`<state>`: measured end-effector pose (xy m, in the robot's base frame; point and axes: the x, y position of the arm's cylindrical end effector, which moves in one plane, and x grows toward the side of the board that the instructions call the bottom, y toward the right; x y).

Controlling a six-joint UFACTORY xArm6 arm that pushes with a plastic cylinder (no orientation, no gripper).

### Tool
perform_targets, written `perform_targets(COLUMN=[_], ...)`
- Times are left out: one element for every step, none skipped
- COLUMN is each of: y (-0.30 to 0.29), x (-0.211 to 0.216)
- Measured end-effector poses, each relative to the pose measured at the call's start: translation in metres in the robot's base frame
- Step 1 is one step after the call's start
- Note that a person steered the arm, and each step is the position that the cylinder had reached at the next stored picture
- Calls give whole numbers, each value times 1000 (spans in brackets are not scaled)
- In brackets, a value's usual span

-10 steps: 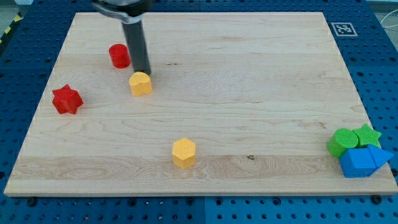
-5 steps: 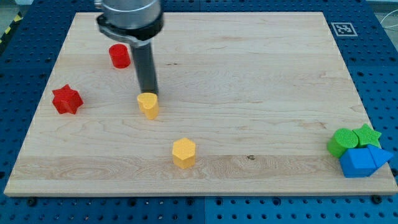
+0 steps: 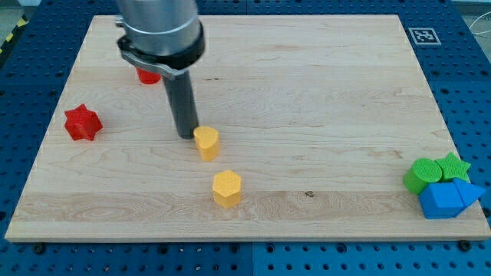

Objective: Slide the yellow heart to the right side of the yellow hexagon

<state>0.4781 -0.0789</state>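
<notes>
The yellow heart (image 3: 206,142) lies on the wooden board (image 3: 307,92), left of the middle. The yellow hexagon (image 3: 227,188) sits below it and a little to the right, apart from it. My tip (image 3: 186,135) is at the heart's upper left edge, touching or nearly touching it. The dark rod rises from there to the arm's grey body at the view's top left.
A red star (image 3: 82,123) lies at the board's left. A red cylinder (image 3: 147,75) is partly hidden behind the arm. A green cylinder (image 3: 420,176), a green star (image 3: 454,165) and blue blocks (image 3: 447,199) cluster at the bottom right corner.
My tip has moved down and to the right, and the yellow heart has slid with it toward the yellow hexagon. The other blocks have not moved.
</notes>
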Motion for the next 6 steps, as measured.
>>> perform_targets(y=[3,-16,-17,-1,27,52], x=[7,11,22,26,26,26])
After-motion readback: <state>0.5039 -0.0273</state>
